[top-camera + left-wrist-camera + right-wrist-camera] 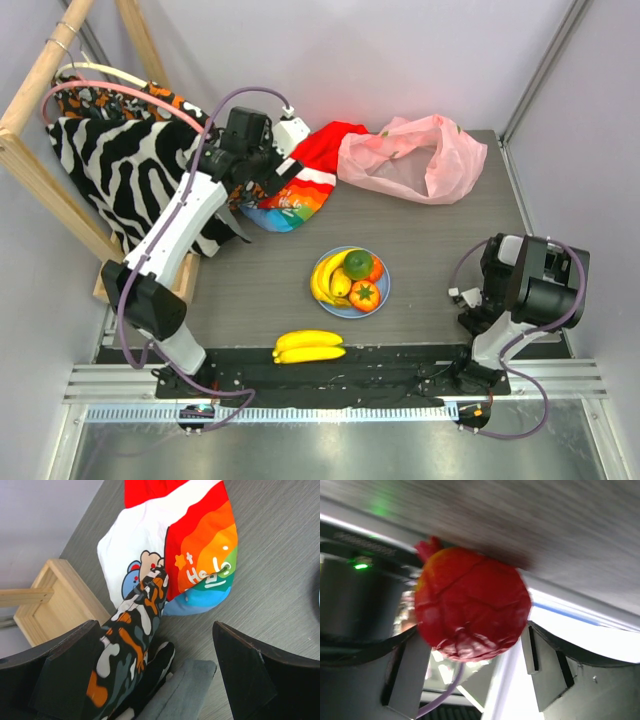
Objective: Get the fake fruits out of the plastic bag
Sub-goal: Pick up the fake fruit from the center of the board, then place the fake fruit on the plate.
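As the right gripper (475, 667) clasps it, the round red fruit (472, 605) gleams

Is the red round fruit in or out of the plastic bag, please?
Out: the right gripper holds the red round fruit, apart from the plastic bag.

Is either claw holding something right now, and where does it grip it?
The right gripper holds a red round fruit, its fingers pressed on the fruit's opposite sides. The left gripper is open above the rainbow-striped cloth and holds nothing.
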You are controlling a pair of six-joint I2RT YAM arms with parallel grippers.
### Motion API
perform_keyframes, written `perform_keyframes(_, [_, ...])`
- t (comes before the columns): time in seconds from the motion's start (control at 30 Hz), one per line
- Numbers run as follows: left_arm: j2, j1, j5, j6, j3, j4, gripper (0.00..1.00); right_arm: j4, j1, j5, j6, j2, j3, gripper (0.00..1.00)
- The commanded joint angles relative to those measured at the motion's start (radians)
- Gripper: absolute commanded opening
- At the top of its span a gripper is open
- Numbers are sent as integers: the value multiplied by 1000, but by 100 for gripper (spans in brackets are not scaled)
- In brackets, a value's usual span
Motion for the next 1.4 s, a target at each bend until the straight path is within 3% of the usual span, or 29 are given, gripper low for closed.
perform_keyframes(0.0, [-64,4,-6,14,-10,51,100,188,4,155,-135,-16,-136,77])
perform_keyframes(0.2, [-88,3,9,-3,-15,47,100,292,-7,100,-111,-35,-197,61])
perform_keyframes(0.3, [-96,3,20,-12,-23,44,100,283,-7,56,-81,-1,-131,44])
perform_keyframes(0.33, [-98,3,20,-14,-21,44,100,271,-9,41,-59,6,-103,33])
perform_keyframes(0.4, [-98,3,18,-15,-12,42,100,208,-7,-7,-47,-13,-7,27])
perform_keyframes(0.67, [-114,3,83,-43,-30,44,100,-176,83,-312,-56,-95,516,25])
perform_keyframes(0.77, [-131,4,84,-82,-73,48,100,-198,186,-427,-35,-108,573,25])
perform_keyframes(0.93, [-151,3,-11,-127,-148,70,100,-139,459,-617,1,-179,590,25])
perform_keyframes(1.07, [-179,3,-18,-123,-200,73,100,23,630,-692,57,-246,622,25])
perform_keyframes(1.23, [-200,4,-33,-141,-269,73,100,228,821,-681,108,-293,641,27])
perform_keyframes(1.37, [-219,21,-43,-188,-293,76,100,319,938,-657,119,-207,697,29])
